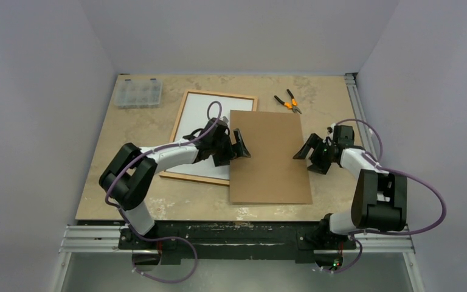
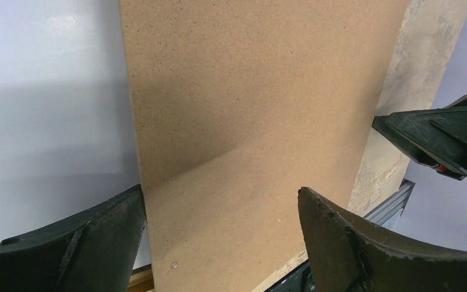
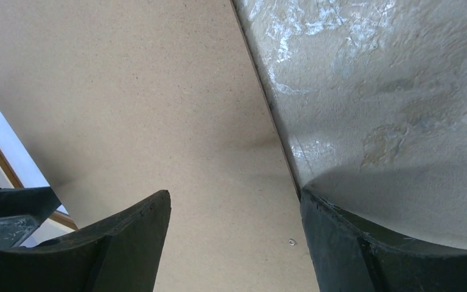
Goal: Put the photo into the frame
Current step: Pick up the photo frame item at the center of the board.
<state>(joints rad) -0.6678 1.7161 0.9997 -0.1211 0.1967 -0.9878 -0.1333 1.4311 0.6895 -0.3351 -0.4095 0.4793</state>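
The light wood frame (image 1: 219,95) lies flat left of centre. A white sheet (image 1: 197,118) fills it, which looks like the photo's plain back; no printed side shows. A brown hardboard panel (image 1: 270,161) lies over the frame's right side and the table. My left gripper (image 1: 238,146) is open, one finger pressed against the panel's left edge, with the panel (image 2: 249,121) and the white sheet (image 2: 48,121) below it. My right gripper (image 1: 304,151) is open, one finger pressed against the panel's right edge (image 3: 127,91), above the bare table (image 3: 389,91).
A clear plastic parts box (image 1: 138,93) sits at the back left. Orange-handled pliers (image 1: 289,102) lie at the back, right of the frame. A metal rail (image 1: 356,103) runs along the table's right edge, and another (image 1: 237,232) along the near edge.
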